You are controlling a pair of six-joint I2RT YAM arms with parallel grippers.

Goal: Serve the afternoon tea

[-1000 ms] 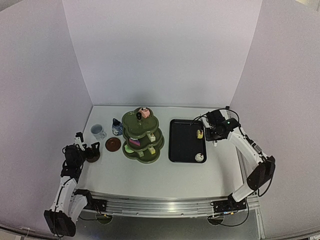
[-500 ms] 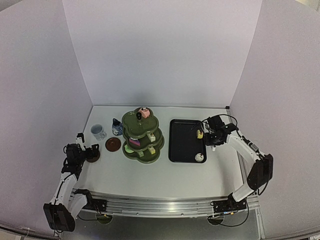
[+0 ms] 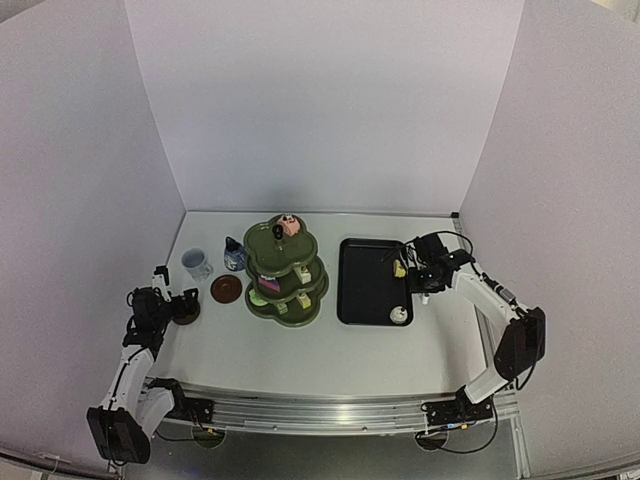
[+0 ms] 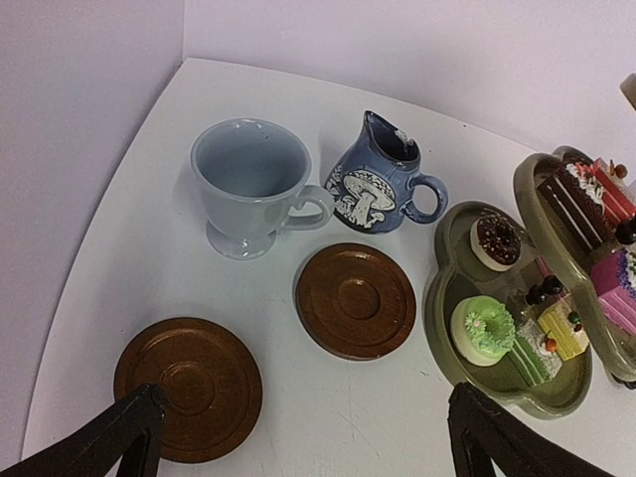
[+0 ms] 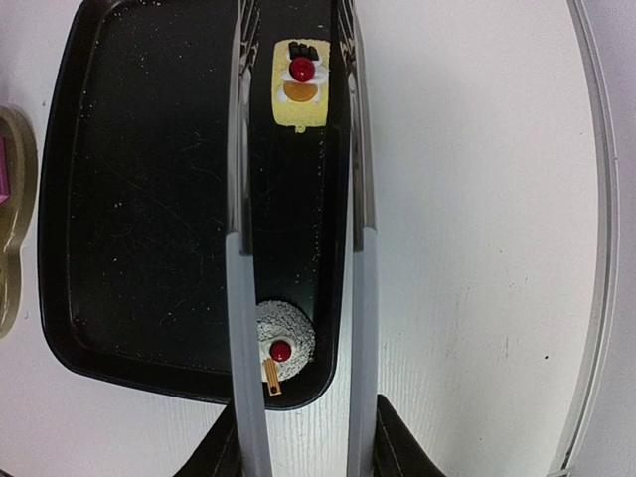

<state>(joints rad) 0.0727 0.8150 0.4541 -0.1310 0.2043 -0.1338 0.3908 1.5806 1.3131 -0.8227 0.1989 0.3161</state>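
The dark green three-tier stand [image 3: 285, 272] holds several tiny cakes. The pale blue mug [image 4: 253, 184], the blue-and-white pot [image 4: 373, 184] and one brown coaster [image 4: 355, 299] stand left of it. My left gripper [image 4: 303, 452] is open and empty; its left finger is over the second coaster [image 4: 189, 388]. My right gripper [image 5: 303, 442] is shut on the metal tongs [image 5: 241, 199]. The tong tips flank a yellow cake [image 5: 300, 84] on the black tray [image 5: 149, 199]. A white cake [image 5: 283, 343] lies between the tong arms at the tray's near corner.
The lowest tier [image 4: 442, 318] of the stand carries a green cake [image 4: 489, 326] and a chocolate doughnut [image 4: 495, 238], close to my left gripper's right finger. White walls close the table's left, back and right. The tray [image 3: 360, 300] lies right of the stand.
My right gripper has moved lower and nearer with the tongs, over the tray's right side. My left arm has shifted slightly back by the near coaster.
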